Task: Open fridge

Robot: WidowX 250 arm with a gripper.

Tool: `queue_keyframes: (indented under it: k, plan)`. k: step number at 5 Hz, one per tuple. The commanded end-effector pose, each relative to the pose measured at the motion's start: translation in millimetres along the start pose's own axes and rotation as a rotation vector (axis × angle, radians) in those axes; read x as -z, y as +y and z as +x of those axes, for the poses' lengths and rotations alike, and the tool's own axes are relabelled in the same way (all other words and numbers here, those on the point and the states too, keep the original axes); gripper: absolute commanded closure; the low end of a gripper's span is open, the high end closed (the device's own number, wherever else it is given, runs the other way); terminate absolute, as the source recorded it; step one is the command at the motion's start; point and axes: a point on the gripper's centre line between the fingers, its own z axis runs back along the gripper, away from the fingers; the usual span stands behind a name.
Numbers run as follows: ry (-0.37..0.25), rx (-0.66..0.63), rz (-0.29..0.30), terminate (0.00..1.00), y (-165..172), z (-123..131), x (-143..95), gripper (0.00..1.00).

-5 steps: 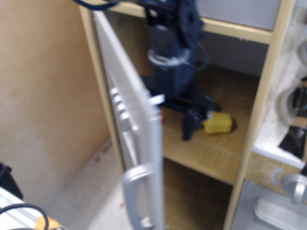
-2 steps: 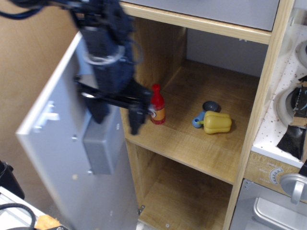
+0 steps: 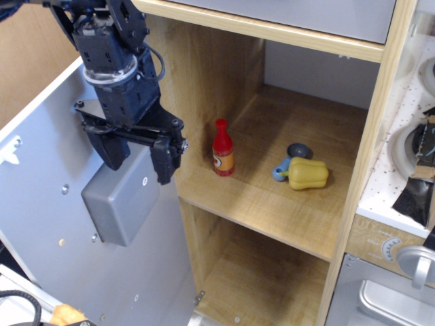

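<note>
The fridge (image 3: 370, 156) is a tall light-wood cabinet. Its big silver-grey door (image 3: 61, 258) is swung wide open to the left, showing its inner face with a raised grey box (image 3: 121, 197) on it. The handle and knobs are hidden on the far side. My dark gripper (image 3: 139, 163) hangs in front of the door's inner face, just left of the cabinet's left wall. Its two fingers (image 3: 164, 161) are spread apart with nothing between them.
On the fridge shelf (image 3: 272, 204) stand a red bottle (image 3: 222, 149), a yellow pepper (image 3: 306, 172) and a small dark round thing (image 3: 299, 150). A lower compartment (image 3: 262, 285) shows below. A silver oven front (image 3: 401, 285) with a dial is at lower right.
The door has swung from nearly edge-on to wide open at the left. My gripper has moved from inside the fridge out to the left with it and has risen slightly.
</note>
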Motion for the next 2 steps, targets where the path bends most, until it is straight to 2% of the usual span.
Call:
queue_keyframes:
  k: [1,2]
  plan:
    - [-0.034,0.011,0.006,0.00,-6.7,-0.3,-13.5,0.00]
    - [-0.034,0.011,0.006,1.00,-6.7,-0.3,-13.5,0.00]
